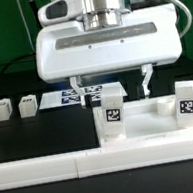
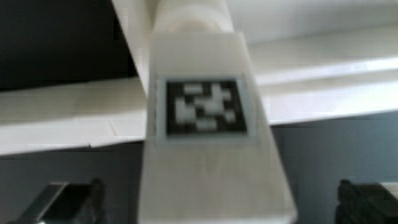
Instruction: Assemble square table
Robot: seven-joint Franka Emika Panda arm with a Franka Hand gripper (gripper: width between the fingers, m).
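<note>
The square table's white panel (image 1: 150, 128) lies flat at the exterior view's right. Two tagged white legs stand upright on it, one near its left (image 1: 113, 114) and one at its right (image 1: 187, 102). My gripper (image 1: 111, 82) hangs just above the left leg, open, with its fingers (image 1: 145, 77) spread wide. In the wrist view that leg (image 2: 210, 110) fills the middle and shows its tag. It sits between the dark fingertips (image 2: 71, 200) without touching them, and the gripper (image 2: 217, 205) holds nothing. Two more loose legs (image 1: 0, 110) (image 1: 27, 103) lie on the black table at the left.
A long low white rail (image 1: 56, 170) runs along the front of the table. The marker board (image 1: 84, 94) lies flat behind the panel, under the gripper. The black table surface (image 1: 40, 134) lies left of the panel.
</note>
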